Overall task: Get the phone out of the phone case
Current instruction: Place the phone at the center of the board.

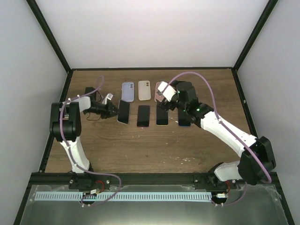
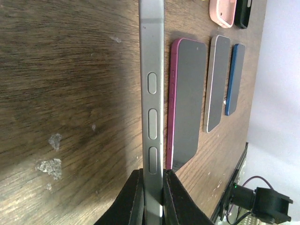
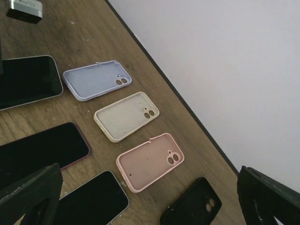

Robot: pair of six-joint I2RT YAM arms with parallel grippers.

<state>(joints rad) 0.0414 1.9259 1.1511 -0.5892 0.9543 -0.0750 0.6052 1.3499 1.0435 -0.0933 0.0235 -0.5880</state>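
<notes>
My left gripper is shut on the middle of a long side of a bare silver phone, pads on its two flat faces, side buttons facing the camera. The same phone shows its dark screen in the right wrist view. No case is on it. Several empty phone cases lie in a row beyond the phones: lavender, cream, pink and black. My right gripper hangs open above the pink and black cases, holding nothing.
Three more bare phones lie flat in the row: magenta-edged, silver and blue. The dark frame rail edges the wooden table at the back, with white walls all round.
</notes>
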